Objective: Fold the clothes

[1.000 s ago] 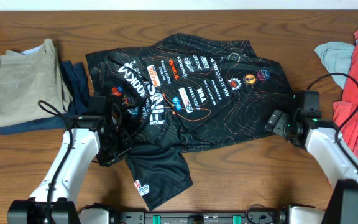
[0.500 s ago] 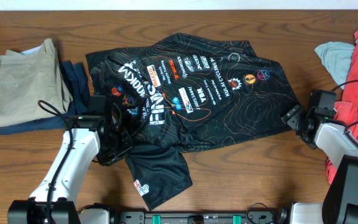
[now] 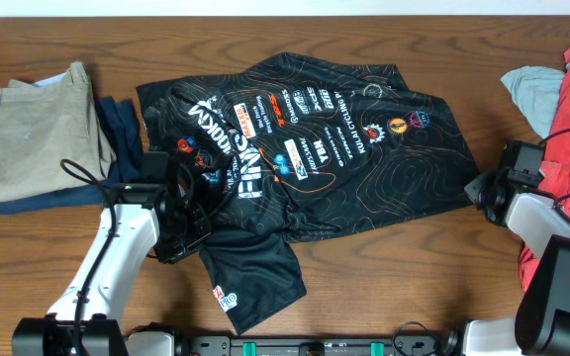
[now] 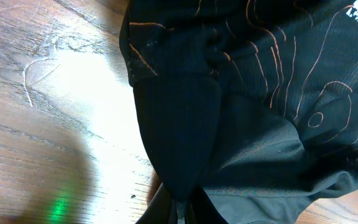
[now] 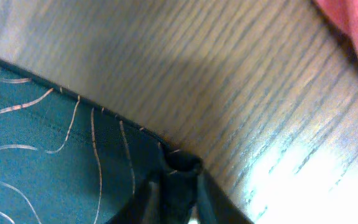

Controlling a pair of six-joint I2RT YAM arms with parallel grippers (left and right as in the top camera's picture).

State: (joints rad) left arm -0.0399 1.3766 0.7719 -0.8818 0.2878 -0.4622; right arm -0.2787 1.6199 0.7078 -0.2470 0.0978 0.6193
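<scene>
Jersey (image 3: 344,148) held at one end, left fingers (image 4: 160,206) clamped on a lower-left fold, right fingers (image 5: 140,200) closing on the right-edge hem corner, presumably to fold it over.

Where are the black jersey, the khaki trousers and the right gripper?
black jersey (image 3: 364,163), overhead view, centre of the spread torso panel.
khaki trousers (image 3: 28,133), overhead view, middle of the folded pile.
right gripper (image 5: 180,183), right wrist view, between the fingertips closing on the jersey's corner.
</scene>
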